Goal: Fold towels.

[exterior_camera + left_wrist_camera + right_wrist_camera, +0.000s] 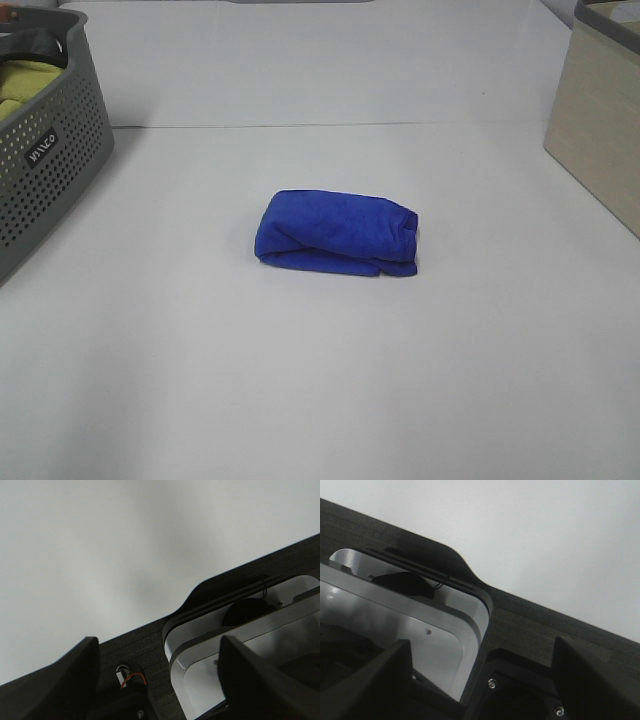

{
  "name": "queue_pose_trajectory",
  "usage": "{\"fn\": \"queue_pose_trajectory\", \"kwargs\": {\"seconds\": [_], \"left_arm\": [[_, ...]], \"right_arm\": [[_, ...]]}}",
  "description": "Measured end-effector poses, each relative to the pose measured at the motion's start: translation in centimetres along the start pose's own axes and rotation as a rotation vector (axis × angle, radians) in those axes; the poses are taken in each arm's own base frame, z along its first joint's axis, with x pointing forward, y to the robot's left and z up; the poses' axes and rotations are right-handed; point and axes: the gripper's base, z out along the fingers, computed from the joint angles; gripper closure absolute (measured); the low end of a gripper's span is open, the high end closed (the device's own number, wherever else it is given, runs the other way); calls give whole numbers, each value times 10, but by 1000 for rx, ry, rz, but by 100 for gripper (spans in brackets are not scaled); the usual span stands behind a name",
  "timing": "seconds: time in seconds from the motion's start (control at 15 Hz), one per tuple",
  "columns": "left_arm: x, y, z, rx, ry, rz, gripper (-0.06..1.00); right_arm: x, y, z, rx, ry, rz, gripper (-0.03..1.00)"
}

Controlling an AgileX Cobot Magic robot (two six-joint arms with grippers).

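Note:
A royal-blue towel [337, 233] lies folded into a thick, compact bundle in the middle of the white table [320, 390]. No arm or gripper shows in the exterior high view. In the left wrist view my left gripper [157, 640] is open, its two dark fingers spread wide with nothing between them. My right gripper [481, 641] is also open and empty in the right wrist view. Both grippers hang over a black mat and a white machine base, away from the towel.
A grey perforated basket [45, 160] holding a yellow-green cloth [22, 82] stands at the far left. A beige bin [600, 120] stands at the far right. Black mat [140, 645] and white base housing [420, 630] lie under the grippers.

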Motion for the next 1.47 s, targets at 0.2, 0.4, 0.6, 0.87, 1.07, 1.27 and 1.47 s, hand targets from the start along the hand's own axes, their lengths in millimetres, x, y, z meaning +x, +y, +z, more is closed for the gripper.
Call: {"fn": "queue_pose_trajectory", "kwargs": {"seconds": [0.2,0.4,0.6,0.87,1.07,1.27,1.47], "left_arm": [[40,8,-1,65,-184,97,30],[57,10,-14,120,-340,184,30],[62,11,-14,109,-353,290,30],[65,10,-11,115,-329,312,30],[65,10,-11,115,-329,314,30],[65,10,-11,115,-329,314,30],[64,16,-11,64,-335,225,30]], "right_arm": [[36,-3,-14,84,-180,-48,22],[63,-4,-21,123,-377,-73,22],[78,-3,-23,133,-536,-86,22],[79,-3,-22,135,-575,-88,22],[79,-3,-22,135,-577,-88,22],[79,-3,-22,135,-577,-88,22],[79,-3,-22,138,-578,-83,22]]}}
